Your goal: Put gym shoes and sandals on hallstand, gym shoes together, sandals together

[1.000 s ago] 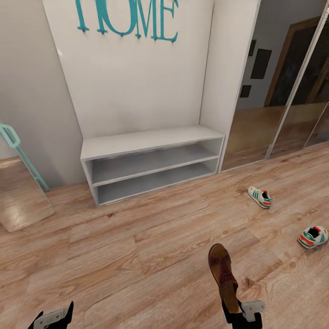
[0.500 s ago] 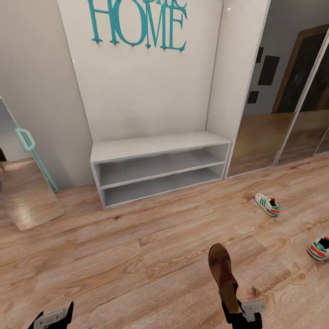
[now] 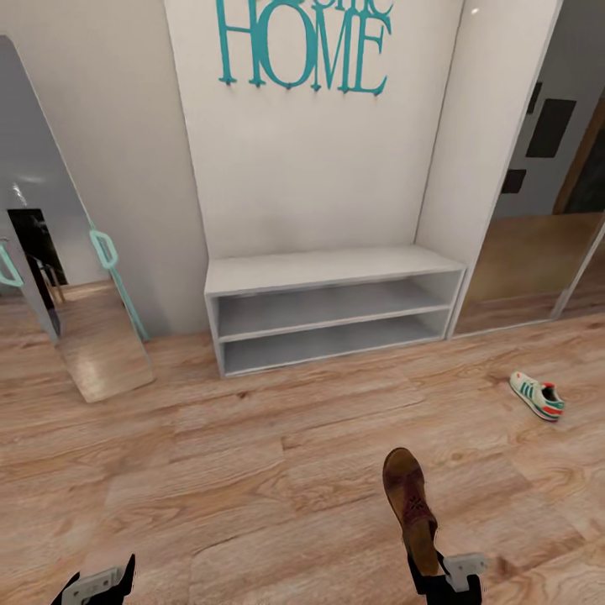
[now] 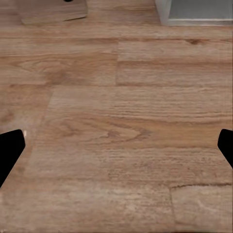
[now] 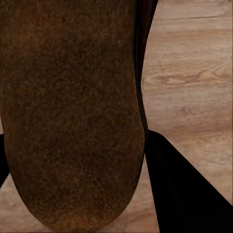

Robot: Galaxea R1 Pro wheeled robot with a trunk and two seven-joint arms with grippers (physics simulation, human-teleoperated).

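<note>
Plank floor (image 3: pixel 252 470): stray sneaker (image 3: pixel 537 396), leaning mirror (image 3: pixel 71 277), "HOME" bench (image 3: pixel 332 307).

The wooden corridor floor (image 3: pixel 252 470) carries one gym shoe (image 3: pixel 537 396) and a grey two-slot bench (image 3: pixel 332 307) at the wall.

We hold one brown sandal (image 3: pixel 411 509) up in the air, its toe pointing toward the grey bench with the teal HOME letters (image 3: pixel 331 307). Up close, the sandal (image 5: pixel 73 111) shows a wide, dark brown, rough underside. One white gym shoe (image 3: pixel 537 396) with green stripes and a red heel lies on the wood floor (image 3: pixel 252 454), off to the right of that bench.
</note>
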